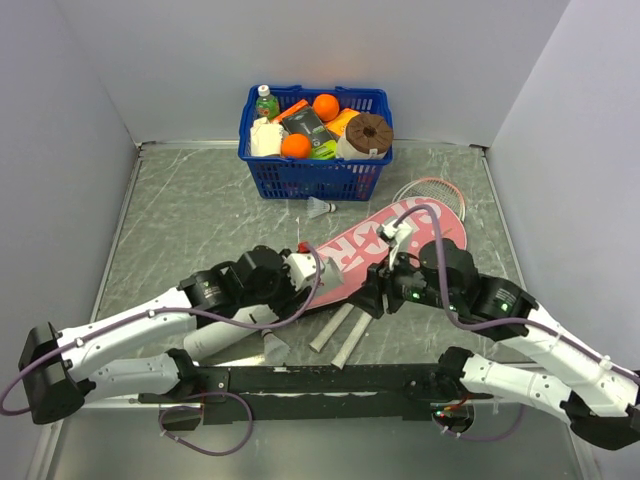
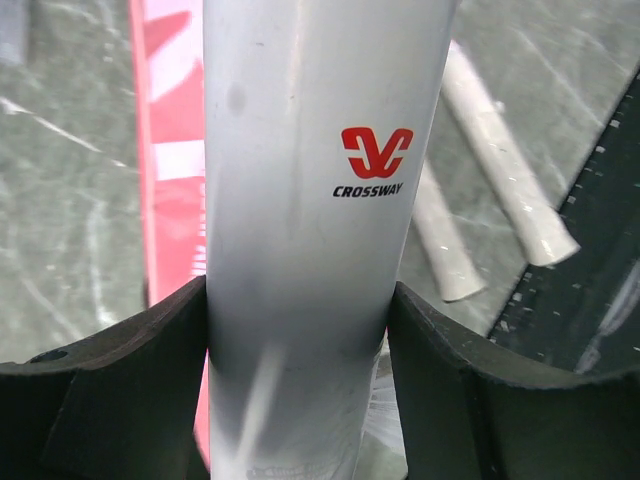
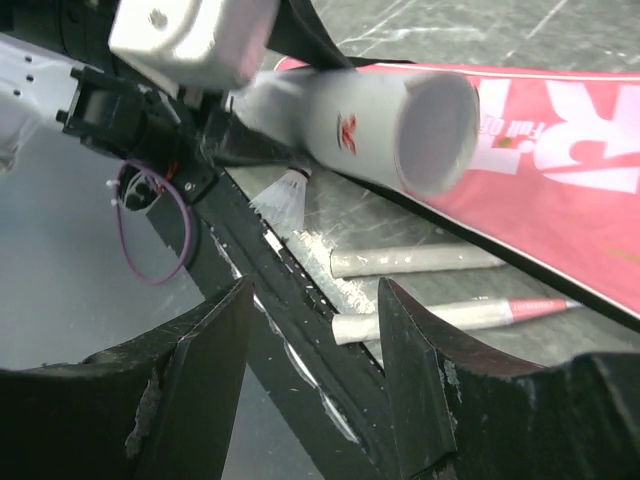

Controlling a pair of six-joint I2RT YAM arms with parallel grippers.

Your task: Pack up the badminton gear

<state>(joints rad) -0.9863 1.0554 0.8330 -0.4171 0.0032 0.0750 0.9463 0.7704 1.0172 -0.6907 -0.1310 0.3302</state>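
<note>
My left gripper (image 1: 248, 316) (image 2: 298, 300) is shut on the long white tube (image 1: 222, 336) (image 2: 300, 150) (image 3: 380, 125), held off the table with its open end toward the right wrist camera. A shuttlecock (image 1: 275, 348) (image 3: 285, 190) lies below my left gripper. The pink cover (image 1: 370, 250) (image 3: 560, 150) lies diagonally; a racket head (image 1: 440, 190) pokes out at its far end. Two white handles (image 1: 330, 328) (image 3: 415, 262) stick out at its near end. My right gripper (image 1: 374, 298) (image 3: 315, 320) hangs open and empty above the handles. A second shuttlecock (image 1: 320, 207) lies near the basket.
A blue basket (image 1: 300, 178) of groceries stands at the back centre against the wall. The black base bar (image 1: 320, 380) (image 3: 300, 300) runs along the near edge just below the handles. Grey walls close in the table on both sides.
</note>
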